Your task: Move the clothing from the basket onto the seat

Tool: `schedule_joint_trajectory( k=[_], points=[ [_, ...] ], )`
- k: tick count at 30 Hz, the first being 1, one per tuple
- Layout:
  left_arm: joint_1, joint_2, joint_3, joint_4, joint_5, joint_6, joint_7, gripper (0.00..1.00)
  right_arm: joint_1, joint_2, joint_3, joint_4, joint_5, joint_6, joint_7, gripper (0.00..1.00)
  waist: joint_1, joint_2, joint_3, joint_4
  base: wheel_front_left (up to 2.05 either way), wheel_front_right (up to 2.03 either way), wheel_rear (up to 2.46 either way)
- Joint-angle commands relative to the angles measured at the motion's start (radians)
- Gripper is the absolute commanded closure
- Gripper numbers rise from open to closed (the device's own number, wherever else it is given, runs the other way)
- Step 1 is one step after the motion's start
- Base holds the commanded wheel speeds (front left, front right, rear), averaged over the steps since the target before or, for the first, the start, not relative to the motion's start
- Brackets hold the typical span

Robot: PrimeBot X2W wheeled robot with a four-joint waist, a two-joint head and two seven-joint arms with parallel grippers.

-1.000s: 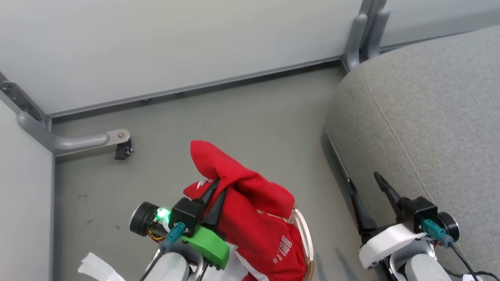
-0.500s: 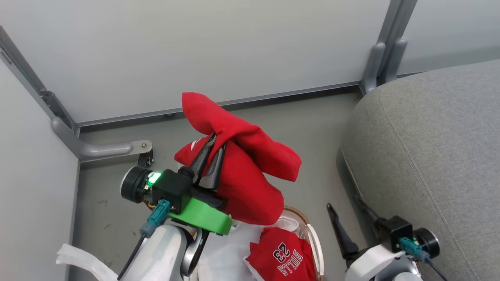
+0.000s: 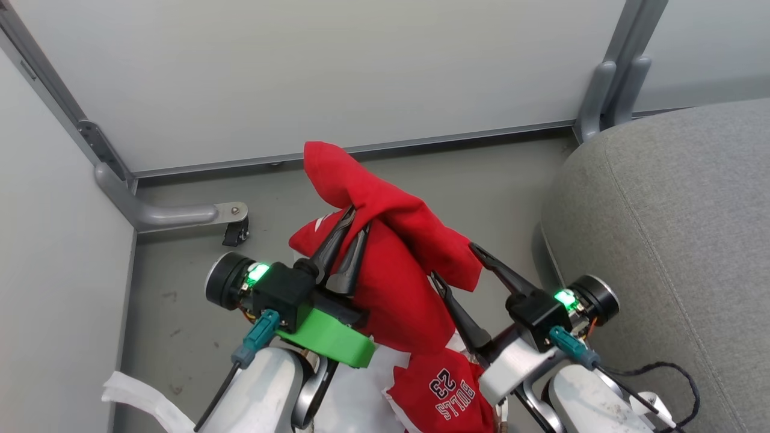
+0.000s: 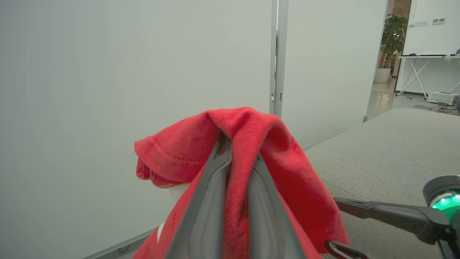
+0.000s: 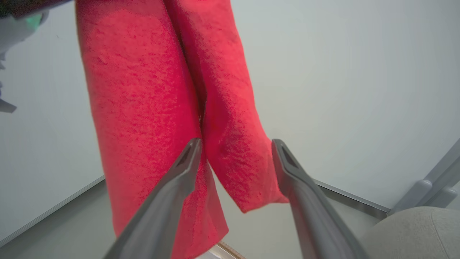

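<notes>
My left gripper (image 3: 359,218) is shut on a fold of the clothing, a bright red garment (image 3: 391,264) that hangs from it above the basket. In the left wrist view the red cloth (image 4: 179,154) drapes over both fingers. My right gripper (image 3: 452,260) stands open, its fingers on either side of a hanging flap of that garment (image 5: 230,151). A second red garment printed "BULLS 23" (image 3: 448,391) lies in the basket, of which a bit of brown rim (image 3: 498,415) and white liner (image 3: 355,397) show. The seat, a grey couch (image 3: 674,240), is at the right.
White partition walls close off the back and left. Their grey metal foot with a black caster (image 3: 234,231) rests on the grey floor at the left, and another post (image 3: 607,96) stands by the couch's far corner. Open floor (image 3: 493,180) lies between basket and wall.
The left gripper has lifted the red garment up out of the basket. The right gripper has swung in from beside the couch to straddle the hanging flap. The camera has also shifted.
</notes>
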Motion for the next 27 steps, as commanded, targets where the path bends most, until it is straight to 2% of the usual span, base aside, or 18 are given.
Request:
schedule_joint_trajectory(
  k=[1,9,10,11,12,18,19,20,21,27],
  points=[
    [-0.02,0.0,-0.007,0.0,-0.012,-0.005,-0.001,1.0,-0.028,-0.004,0.003,0.002,-0.01,-0.001,-0.002,0.0,0.0001,0.0,0.006,0.009,0.0,0.0,0.0],
    [-0.033,0.0,-0.06,-0.002,-0.039,-0.005,-0.001,1.0,-0.132,-0.004,0.021,0.107,-0.011,-0.001,-0.002,0.0,0.0001,0.0,0.016,0.047,0.0,0.0,0.0],
    [-0.034,0.0,-0.065,-0.002,-0.041,-0.005,-0.001,1.0,-0.137,-0.004,0.026,0.121,-0.001,-0.001,-0.002,0.34,0.0001,0.0,0.016,0.051,0.0,0.0,0.0],
    [-0.034,0.0,-0.068,-0.002,-0.042,-0.005,-0.001,1.0,-0.144,-0.004,0.037,0.136,0.012,-0.001,-0.002,0.92,0.0001,0.0,0.017,0.056,0.0,0.0,0.0],
    [-0.033,0.0,-0.069,0.0,-0.045,-0.005,-0.001,1.0,-0.149,-0.004,0.038,0.141,0.027,-0.001,-0.002,1.0,0.0001,0.0,0.018,0.058,0.0,0.0,0.0],
    [-0.029,0.0,-0.063,0.01,-0.048,-0.005,-0.001,1.0,-0.146,-0.004,0.05,0.157,0.098,-0.001,-0.002,1.0,0.0001,0.0,0.024,0.061,0.0,0.0,0.0],
    [-0.029,0.0,-0.059,0.01,-0.045,-0.005,-0.001,0.75,-0.142,-0.004,0.048,0.154,0.104,-0.001,-0.002,1.0,0.0001,0.0,0.025,0.058,0.0,0.0,0.0],
    [-0.025,0.0,-0.056,0.015,-0.047,-0.003,-0.001,0.03,-0.137,-0.004,0.044,0.151,0.11,-0.001,-0.002,1.0,0.0001,0.0,0.025,0.054,0.0,0.0,0.0],
    [-0.024,0.0,-0.051,0.013,-0.044,-0.002,-0.001,0.0,-0.134,-0.004,0.042,0.145,0.113,-0.001,-0.002,1.0,0.0001,0.0,0.026,0.048,0.0,0.0,0.0],
    [0.002,0.0,-0.031,0.025,-0.027,0.002,0.0,0.0,-0.1,-0.004,0.004,0.102,0.142,-0.001,-0.002,1.0,0.0001,0.0,0.024,-0.014,0.0,0.0,0.0]
  ],
)
